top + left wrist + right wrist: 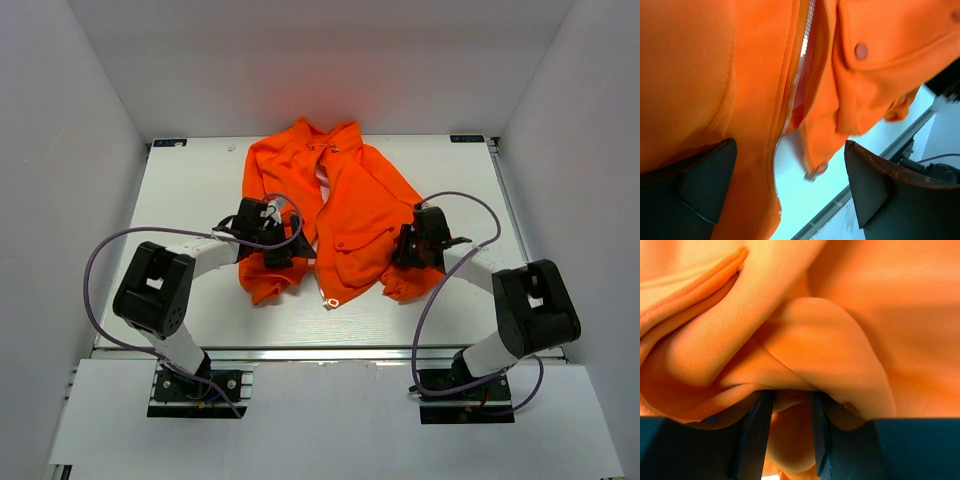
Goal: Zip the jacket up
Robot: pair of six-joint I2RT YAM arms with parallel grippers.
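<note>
The white bench (190,190) carries the jacket (365,205), which lies rumpled across its middle with the collar toward the far edge and the hem toward the near edge. The two front panels lie parted, the zipper (802,50) undone, and white bench surface shows between them near the hem.

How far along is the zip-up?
Done: the jacket lies front-up on the table. In hand: nothing; the right gripper is opening at a fold of its fabric, and the left gripper hangs open over the zipper. Left: the whole zip. The front gapes, its two sides are apart, and what looks like the slider sits unjoined at the hem.
</note>
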